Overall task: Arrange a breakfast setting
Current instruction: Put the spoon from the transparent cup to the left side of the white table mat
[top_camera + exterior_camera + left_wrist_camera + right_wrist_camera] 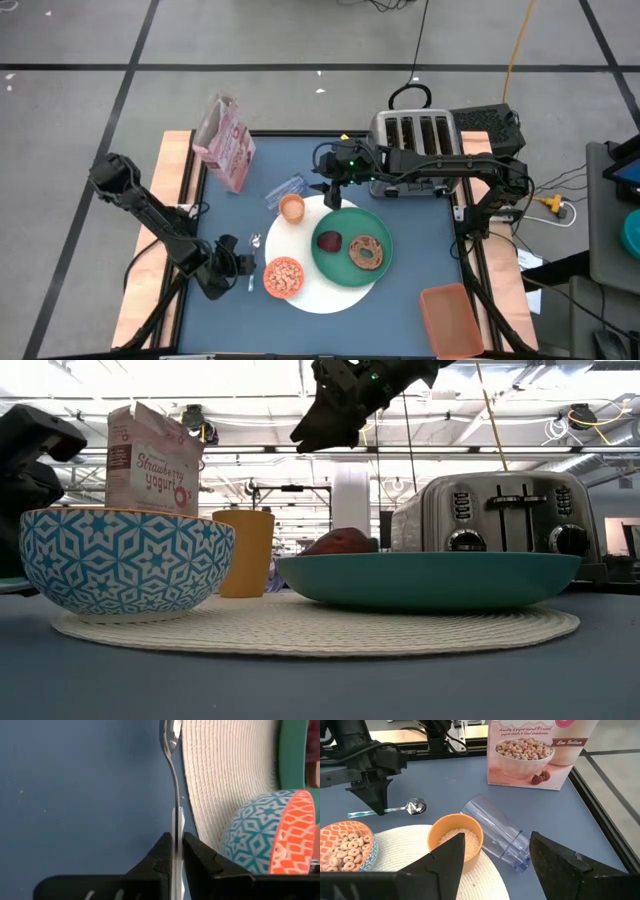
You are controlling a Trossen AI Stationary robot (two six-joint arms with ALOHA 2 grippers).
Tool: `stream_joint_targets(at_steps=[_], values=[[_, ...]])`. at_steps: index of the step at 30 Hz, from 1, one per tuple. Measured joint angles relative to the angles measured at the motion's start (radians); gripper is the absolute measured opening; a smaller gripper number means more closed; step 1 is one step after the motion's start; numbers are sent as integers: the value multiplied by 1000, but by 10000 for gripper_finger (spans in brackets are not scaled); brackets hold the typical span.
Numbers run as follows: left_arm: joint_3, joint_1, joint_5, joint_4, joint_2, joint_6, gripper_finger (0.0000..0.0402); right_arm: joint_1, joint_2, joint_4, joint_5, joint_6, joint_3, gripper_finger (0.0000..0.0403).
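A metal spoon [253,255] lies on the blue table left of the white round disc [330,290]. My left gripper [243,266] is shut on it. A small bowl of cereal [284,277], orange inside and blue-patterned outside, and an orange cup [291,208] stand on the disc's left part. The green plate [345,262] on the disc carries a brown bagel [367,251] and a dark red fruit [329,241]. A clear glass [497,832] lies on its side beyond the cup. My right gripper [495,860] is open and empty, raised above the cup [456,840]. My left gripper pinches the spoon's handle [176,822] between its two fingers [162,855], partway along it. The fingers come from above, pointing down, and lie across the handle [390,810]. The spoon lies level, its bowl [416,806] on the table.
A pink cereal box [225,143] stands at the far left. A metal toaster [415,150] stands at the far right, under my right arm. An orange container [450,318] sits at the near right corner. Bare blue table [230,215] lies left of the disc.
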State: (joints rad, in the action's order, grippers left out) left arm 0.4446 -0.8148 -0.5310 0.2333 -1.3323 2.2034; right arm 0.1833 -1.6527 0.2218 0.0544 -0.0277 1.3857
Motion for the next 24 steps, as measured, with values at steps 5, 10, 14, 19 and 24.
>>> stream_joint_targets(at_steps=[5, 10, 14, 19, 24], values=[[0, 2, 20, 5, -3, 9, 30, 0, 0, 0, 0, -13, 0, 212], [0, 9, 126, 26, -3, 35, 58, 0, 0, 0, 0, -14, 0, 212], [0, 9, 138, 28, -3, 37, 66, 0, 0, 0, 0, -14, 0, 212], [0, 10, 139, 30, -3, 26, 69, 0, 0, 0, 0, -14, 0, 212], [0, 10, 142, 31, -3, 1, 70, 0, 0, 0, 0, -14, 0, 212]])
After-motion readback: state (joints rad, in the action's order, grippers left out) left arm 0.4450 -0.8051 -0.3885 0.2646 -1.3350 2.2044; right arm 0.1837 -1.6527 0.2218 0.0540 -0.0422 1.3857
